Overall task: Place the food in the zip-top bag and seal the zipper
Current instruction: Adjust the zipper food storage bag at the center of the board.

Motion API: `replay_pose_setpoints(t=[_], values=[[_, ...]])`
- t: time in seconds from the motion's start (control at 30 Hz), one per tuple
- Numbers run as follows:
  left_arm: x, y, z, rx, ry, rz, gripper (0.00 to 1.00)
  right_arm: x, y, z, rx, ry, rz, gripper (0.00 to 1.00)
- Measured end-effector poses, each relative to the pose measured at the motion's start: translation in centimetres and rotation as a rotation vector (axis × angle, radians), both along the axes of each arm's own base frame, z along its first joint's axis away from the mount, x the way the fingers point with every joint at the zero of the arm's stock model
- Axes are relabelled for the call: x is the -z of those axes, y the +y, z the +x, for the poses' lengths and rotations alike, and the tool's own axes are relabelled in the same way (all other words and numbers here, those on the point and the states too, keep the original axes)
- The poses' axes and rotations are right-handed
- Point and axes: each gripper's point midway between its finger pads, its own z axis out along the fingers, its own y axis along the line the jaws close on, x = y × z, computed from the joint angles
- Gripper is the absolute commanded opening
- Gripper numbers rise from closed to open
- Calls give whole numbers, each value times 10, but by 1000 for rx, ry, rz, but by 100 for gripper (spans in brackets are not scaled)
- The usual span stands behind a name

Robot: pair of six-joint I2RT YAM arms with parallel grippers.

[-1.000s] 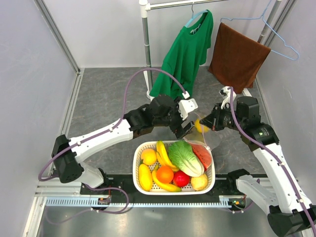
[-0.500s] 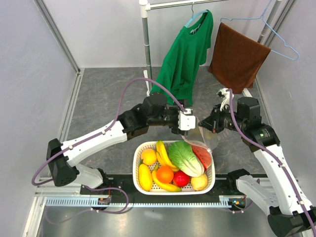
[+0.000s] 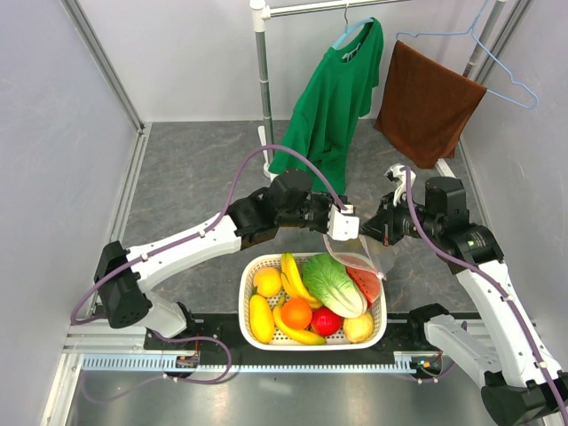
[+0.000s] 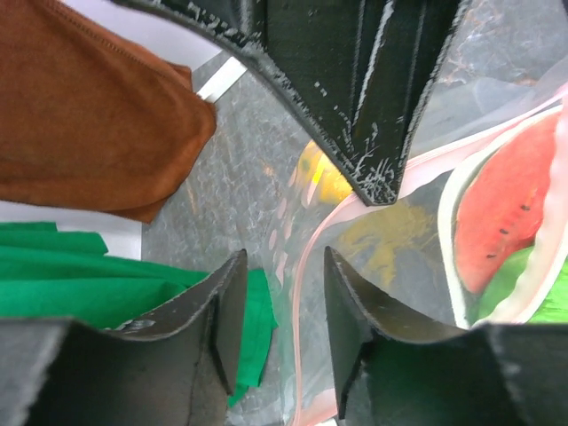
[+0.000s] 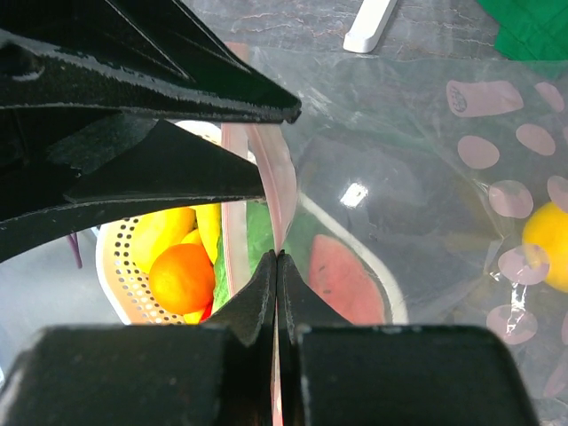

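Observation:
The clear dotted zip-top bag (image 3: 362, 257) hangs between my grippers above the right end of the white basket (image 3: 243, 306). My right gripper (image 5: 278, 256) is shut on the bag's pinkish zipper (image 5: 266, 169) edge. My left gripper (image 4: 284, 266) is open, its fingers straddling the zipper strip (image 4: 297, 328) without closing on it. A round yellow fruit (image 5: 546, 244) lies inside the bag and also shows in the left wrist view (image 4: 321, 173). The cabbage (image 3: 335, 282) and orange (image 3: 296, 312) lie in the basket.
The basket also holds bananas (image 3: 293, 275), a watermelon slice (image 3: 366, 282), a red fruit (image 3: 326, 321) and other yellow fruits. A green shirt (image 3: 333, 98) and brown towel (image 3: 428, 102) hang on a rack (image 3: 262, 80) behind. Grey walls stand on both sides.
My left gripper has swung round and moved right to the bag's mouth, its fingers now either side of the zipper edge. My right gripper has kept its hold with little movement.

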Motion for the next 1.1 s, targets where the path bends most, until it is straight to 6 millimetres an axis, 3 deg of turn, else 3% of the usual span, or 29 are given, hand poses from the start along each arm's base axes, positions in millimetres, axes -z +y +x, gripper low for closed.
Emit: replay_pose_setpoints(t=[0.13, 0.17, 0.33, 0.4, 0.43, 0.47, 0.5, 0.6, 0.87, 1.1], values=[[2, -2, -3, 21, 12, 0, 32, 1, 0, -1, -18, -6, -7, 0], [5, -3, -3, 23, 18, 4, 23, 1, 1, -1, -21, -7, -8, 0], [20, -6, -2, 19, 51, 37, 23, 2, 2, -2, -34, -3, -6, 0], [22, -7, -2, 18, 56, 43, 16, 2, 2, -3, -40, -3, -4, 0], [23, -7, -2, 17, 59, 43, 4, 2, 2, -3, -42, -2, -5, 7], [23, -7, -2, 16, 62, 43, 2, 2, 2, -3, -43, -1, -6, 16], [23, -6, -2, 13, 69, 43, 2, 2, 2, -3, -43, -2, -6, 32], [24, -5, -4, 9, 86, 48, 2, 3, 1, -2, -38, -5, -13, 41], [8, -9, -6, 11, 112, 17, 2, 9, -3, 11, 3, -7, -45, 40], [13, -7, -10, 19, 135, 40, 2, 11, -2, 21, 19, -13, -52, 40]])
